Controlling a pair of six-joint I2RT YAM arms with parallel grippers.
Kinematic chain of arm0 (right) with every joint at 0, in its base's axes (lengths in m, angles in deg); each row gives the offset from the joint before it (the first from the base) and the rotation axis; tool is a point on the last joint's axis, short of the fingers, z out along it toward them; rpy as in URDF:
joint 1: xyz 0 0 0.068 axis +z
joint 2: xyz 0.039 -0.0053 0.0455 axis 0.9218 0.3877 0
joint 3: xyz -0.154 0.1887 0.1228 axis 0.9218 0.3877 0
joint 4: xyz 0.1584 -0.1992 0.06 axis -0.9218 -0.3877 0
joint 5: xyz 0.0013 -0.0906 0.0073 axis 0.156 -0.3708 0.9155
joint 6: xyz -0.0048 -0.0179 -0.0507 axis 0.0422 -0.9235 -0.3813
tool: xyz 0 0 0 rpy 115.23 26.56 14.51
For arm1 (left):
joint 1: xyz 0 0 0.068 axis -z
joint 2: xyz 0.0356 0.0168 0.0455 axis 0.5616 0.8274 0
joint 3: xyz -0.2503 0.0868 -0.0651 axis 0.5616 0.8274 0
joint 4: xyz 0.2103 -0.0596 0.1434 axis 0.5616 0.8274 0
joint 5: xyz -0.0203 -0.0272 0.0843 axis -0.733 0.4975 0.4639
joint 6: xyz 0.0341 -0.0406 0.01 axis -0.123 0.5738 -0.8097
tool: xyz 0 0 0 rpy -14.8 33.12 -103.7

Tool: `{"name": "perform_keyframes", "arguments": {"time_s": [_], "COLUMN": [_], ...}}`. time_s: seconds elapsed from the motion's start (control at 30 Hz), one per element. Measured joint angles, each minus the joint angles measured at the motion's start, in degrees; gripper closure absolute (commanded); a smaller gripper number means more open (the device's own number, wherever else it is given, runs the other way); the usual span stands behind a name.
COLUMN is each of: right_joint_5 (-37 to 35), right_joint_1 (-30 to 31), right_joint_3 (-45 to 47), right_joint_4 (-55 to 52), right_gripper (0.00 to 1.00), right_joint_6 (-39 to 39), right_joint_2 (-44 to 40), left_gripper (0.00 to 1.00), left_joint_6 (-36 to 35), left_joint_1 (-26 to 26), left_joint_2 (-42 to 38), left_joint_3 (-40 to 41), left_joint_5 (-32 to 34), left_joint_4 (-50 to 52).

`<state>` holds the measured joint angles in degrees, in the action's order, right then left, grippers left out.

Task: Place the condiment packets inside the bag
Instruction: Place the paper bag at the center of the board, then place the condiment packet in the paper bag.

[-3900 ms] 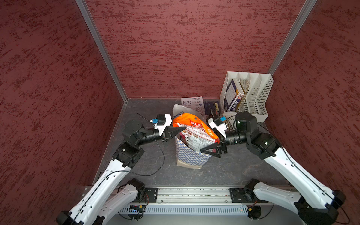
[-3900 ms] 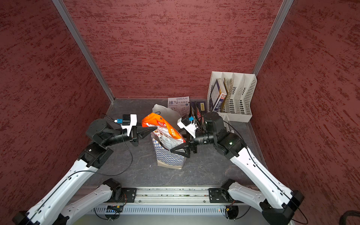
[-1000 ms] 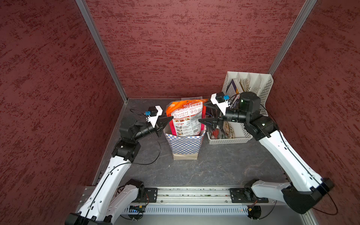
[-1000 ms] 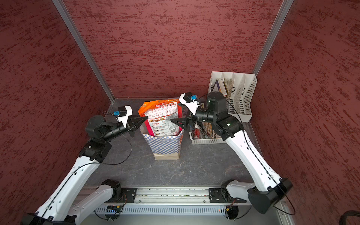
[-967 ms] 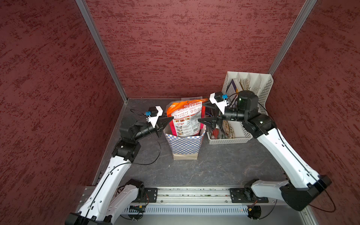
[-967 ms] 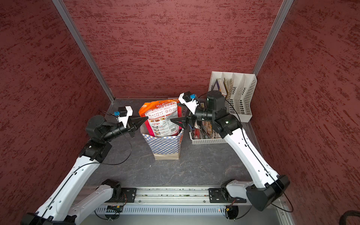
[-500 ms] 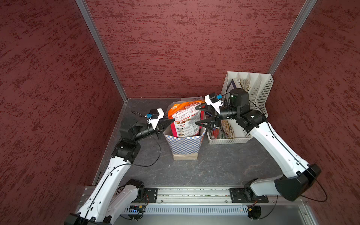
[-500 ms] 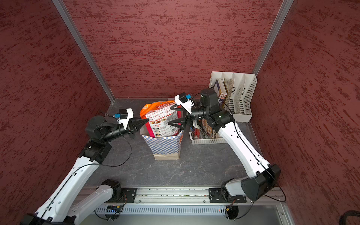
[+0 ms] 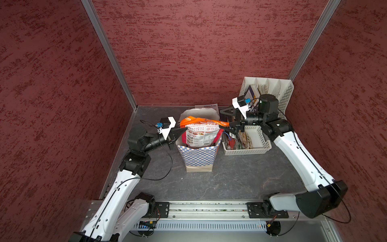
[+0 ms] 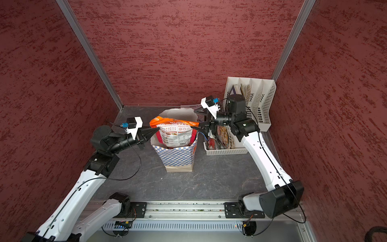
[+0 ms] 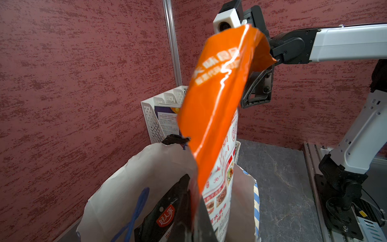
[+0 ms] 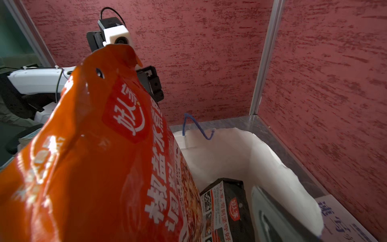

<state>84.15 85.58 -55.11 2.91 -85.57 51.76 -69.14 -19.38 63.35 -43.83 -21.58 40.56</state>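
The right gripper has turned above the bag, wide open around the orange condiment packet. The left gripper stays closed on its corner. The packet is half inside the bag, probably nearly placed.

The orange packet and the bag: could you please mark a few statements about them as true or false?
1. The orange packet sticks up out of the bag. True.
2. The bag lies on its side. False: it stands upright.
3. A black packet is already inside the bag. True.
4. The right gripper is shut. False: its jaws stand open around the orange packet's top corner.
5. The left gripper is shut at the orange packet's edge. True.
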Motion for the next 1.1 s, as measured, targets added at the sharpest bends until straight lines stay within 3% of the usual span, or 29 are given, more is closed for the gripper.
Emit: {"name": "perform_keyframes", "arguments": {"time_s": [0.13,0.2,0.3,0.33,0.37,0.4,0.47,0.57,0.6,0.67,0.83,1.1], "right_joint_5": [3.9,5.0,5.4,5.2,4.8,4.0,1.9,-0.6,-1.3,-2.5,-5.8,-9.0], "right_joint_1": [2.8,4.2,5.5,5.7,5.9,5.9,5.9,5.9,5.9,5.9,5.9,5.9], "right_joint_3": [-0.2,-0.2,-0.2,-0.2,-0.2,-0.2,0.0,0.7,0.9,0.9,0.9,1.5], "right_joint_4": [1.0,1.2,1.7,2.6,4.0,5.4,7.8,11.9,13.1,15.3,20.4,22.3], "right_gripper": [0.19,0.28,0.59,0.81,0.97,1.0,1.0,1.0,1.0,1.0,1.0,1.0], "right_joint_6": [0.5,0.5,1.2,1.9,2.6,3.7,5.9,8.1,8.5,9.0,8.3,1.0], "right_joint_2": [3.0,3.9,4.3,4.3,4.2,4.2,4.2,4.2,4.2,4.2,4.2,5.8], "left_gripper": [1.0,1.0,1.0,1.0,0.9,0.87,0.8,0.32,0.2,0.09,0.09,0.14], "left_joint_6": [0.1,0.3,1.6,2.0,3.1,4.1,6.4,10.5,12.3,15.8,23.8,31.6], "left_joint_1": [0.2,0.4,0.7,0.8,0.9,1.0,1.2,1.3,1.3,1.3,0.7,0.3], "left_joint_2": [0.1,0.4,1.2,1.2,1.2,1.0,0.6,-0.5,-0.9,-1.7,-3.3,-0.9], "left_joint_3": [0.0,-0.4,-1.7,-2.0,-2.3,-2.4,-2.9,-5.2,-6.6,-9.9,-17.3,-15.0], "left_joint_5": [0.2,1.0,3.1,3.8,5.2,6.4,8.8,14.1,16.4,22.2,33.9,34.6], "left_joint_4": [0.1,1.0,3.2,3.8,4.6,5.2,6.6,11.5,14.1,20.4,37.1,50.2]}}
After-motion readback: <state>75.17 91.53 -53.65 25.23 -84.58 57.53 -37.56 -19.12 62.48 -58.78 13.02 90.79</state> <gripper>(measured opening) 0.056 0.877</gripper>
